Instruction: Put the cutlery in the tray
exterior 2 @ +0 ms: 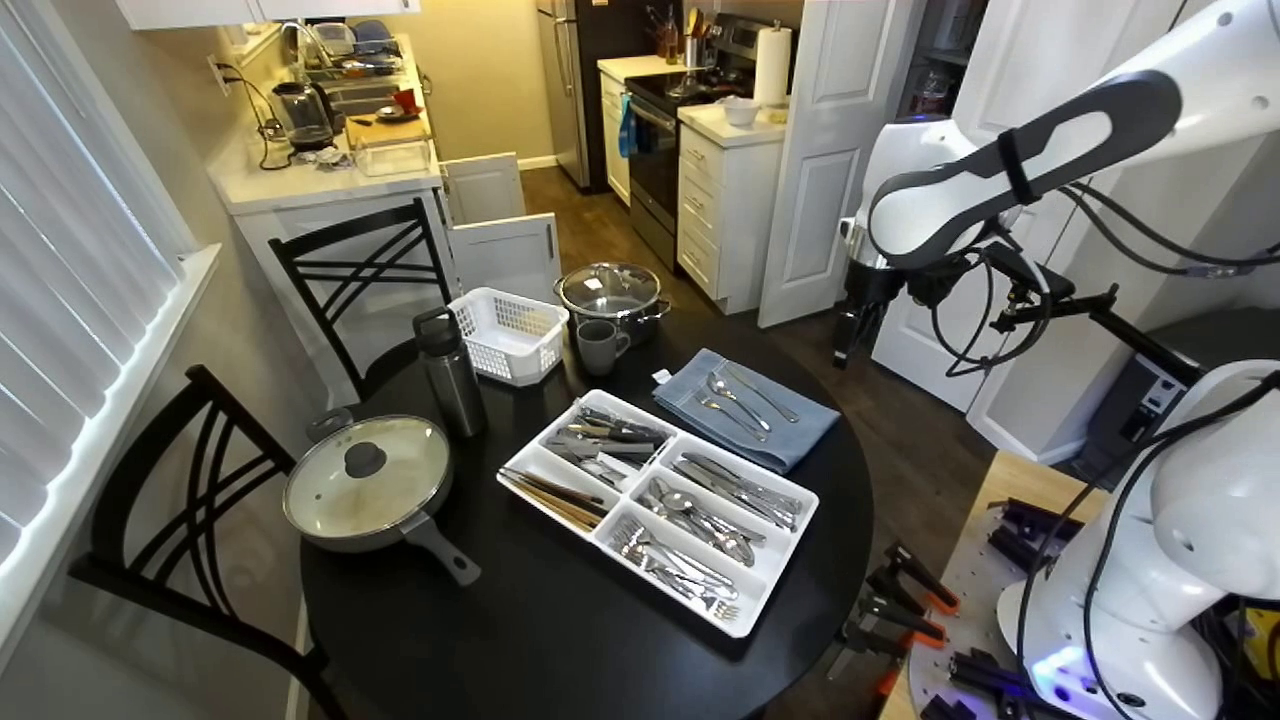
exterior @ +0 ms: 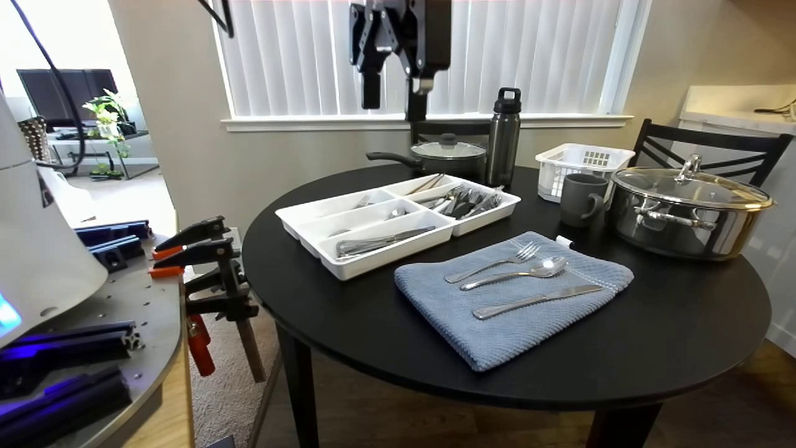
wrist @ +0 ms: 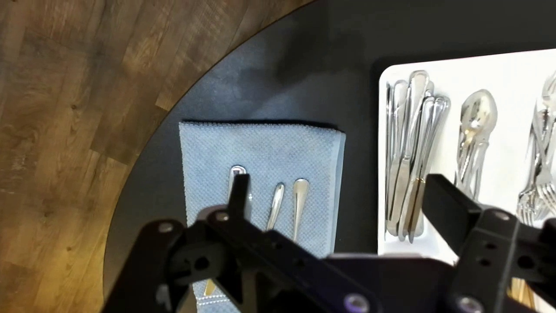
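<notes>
Three utensils (exterior: 521, 274) (on blue cloth (exterior: 460, 317)) lie well below the parted pincer (exterior: 393, 104).

The smooth, rounded white robot arm (exterior 2: 1215, 95) carries a curved dark grey panel (exterior 2: 1110, 115) and a narrow black strap (exterior 2: 1015, 165). Slim black cables (exterior: 81, 132) loop beside it. Its flared white base (exterior: 46, 242) shows a blue light (exterior: 7, 316). The jaws are matt black, built of angular linked bars (wrist: 304, 267), with round silver-coloured screws (wrist: 356, 303) and blocky fingertips (wrist: 448, 212).
</notes>
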